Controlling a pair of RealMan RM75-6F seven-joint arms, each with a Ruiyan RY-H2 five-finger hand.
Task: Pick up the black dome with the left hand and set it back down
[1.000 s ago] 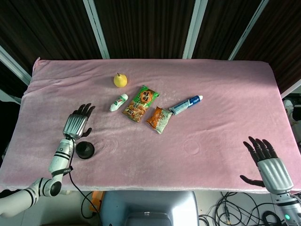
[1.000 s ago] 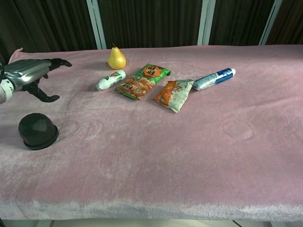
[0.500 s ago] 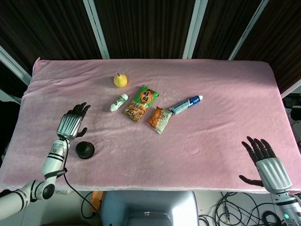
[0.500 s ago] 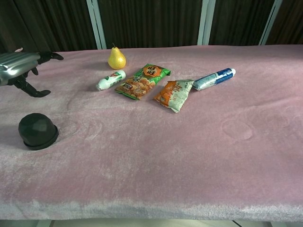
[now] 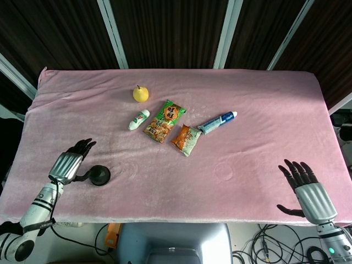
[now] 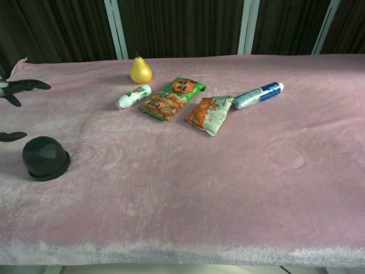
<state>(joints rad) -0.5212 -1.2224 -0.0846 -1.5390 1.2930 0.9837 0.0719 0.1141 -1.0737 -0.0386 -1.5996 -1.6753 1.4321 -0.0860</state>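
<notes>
The black dome rests flat on the pink cloth near the front left of the table. My left hand hovers just left of it, fingers spread, holding nothing and not touching it. Only its fingertips show at the left edge of the chest view. My right hand hangs open by the table's front right corner, far from the dome.
A yellow pear, a small white bottle, a green snack bag, an orange snack bag and a blue-white tube lie mid-table. The pink table's front edge runs in front of the dome.
My left hand has moved to the left and toward the table's front edge, around to the dome's left side. The dome has stayed put. My right hand slipped slightly lower.
</notes>
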